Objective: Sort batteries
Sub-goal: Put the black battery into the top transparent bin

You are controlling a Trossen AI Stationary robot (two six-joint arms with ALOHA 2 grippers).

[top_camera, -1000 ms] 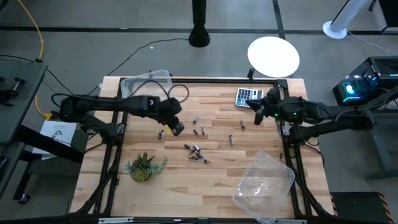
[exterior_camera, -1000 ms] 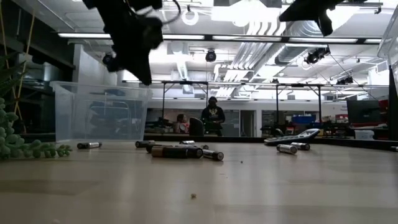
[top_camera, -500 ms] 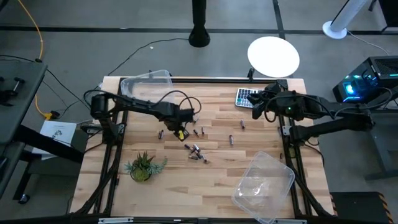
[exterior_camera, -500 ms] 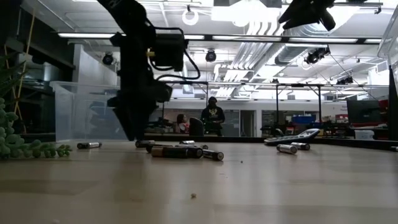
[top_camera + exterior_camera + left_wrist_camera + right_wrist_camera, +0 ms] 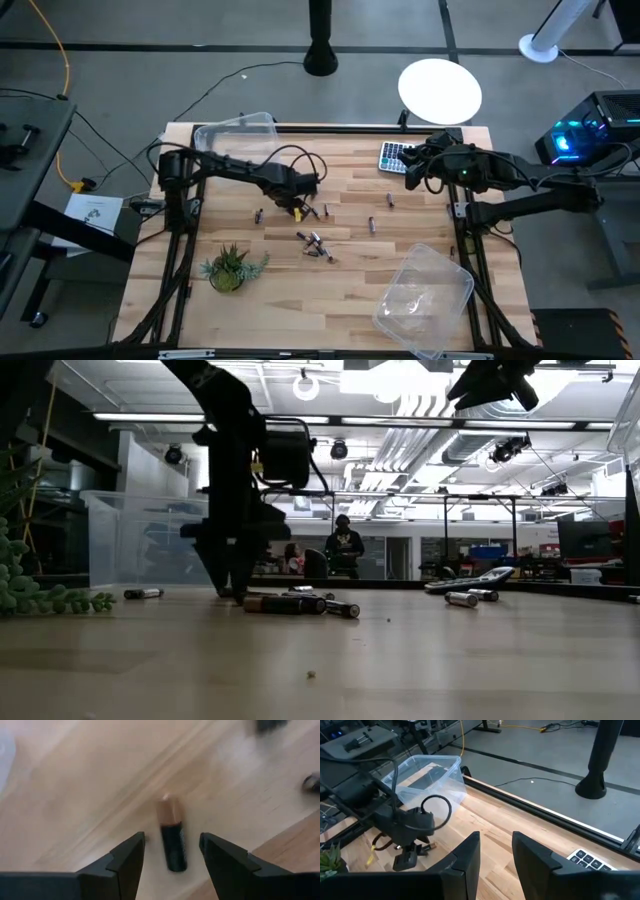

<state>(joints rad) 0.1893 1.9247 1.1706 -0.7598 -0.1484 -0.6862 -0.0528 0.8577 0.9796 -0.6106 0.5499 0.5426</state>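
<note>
Batteries (image 5: 316, 242) on wood table (image 5: 300, 300), both tools (image 5: 170, 845) (image 5: 496, 845) released.

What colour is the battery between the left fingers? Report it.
Black with a copper top, battery, clearest in the left wrist view.

The left hand (image 5: 297, 207) reaches low over mid-table with fingers parted, while the right hand (image 5: 410, 172) hovers raised, fingers apart.

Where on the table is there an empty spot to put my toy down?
Bare wood lies along the near edge, between the little plant and the clear tub. The middle is crowded: scattered batteries, with the left gripper low over one. The calculator corner has the right gripper above it.
</note>
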